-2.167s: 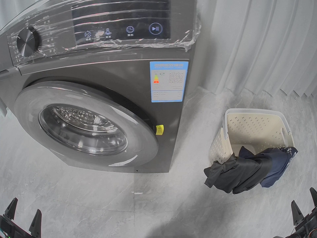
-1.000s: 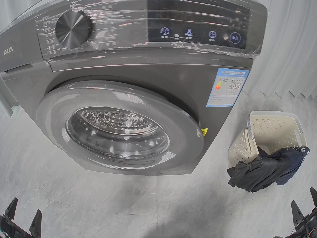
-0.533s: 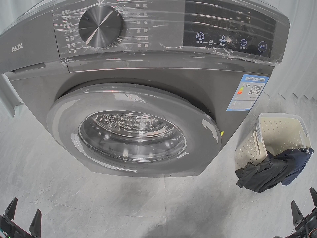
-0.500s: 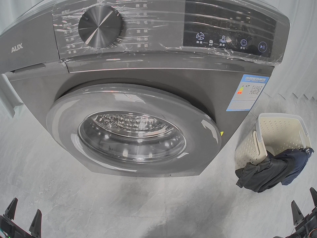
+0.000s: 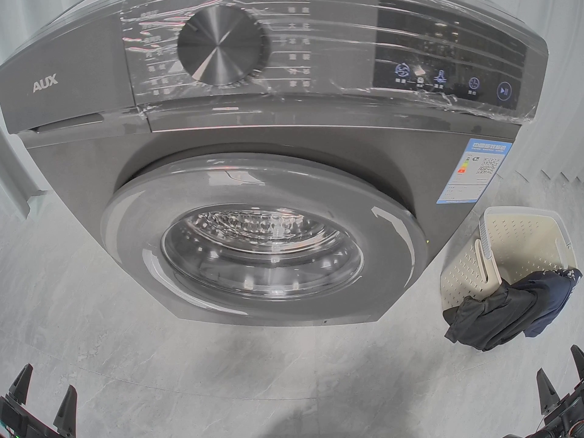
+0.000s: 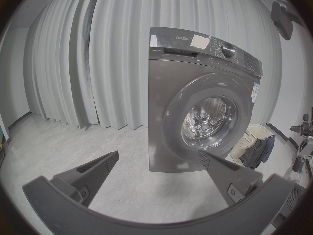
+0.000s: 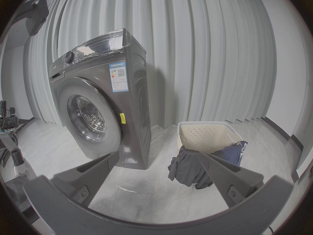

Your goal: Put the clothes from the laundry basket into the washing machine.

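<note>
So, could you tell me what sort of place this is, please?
Probably a staged laundry area or test room: a washing machine with plastic wrap on it, a laundry basket draped with dark clothes, and curtains along the wall.

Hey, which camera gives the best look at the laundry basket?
The right wrist view: the laundry basket sits near and almost whole, with dark clothes draped over its front rim. The head view shows it from above, at the right edge. The left wrist view shows it small and far, beside the washing machine.
</note>
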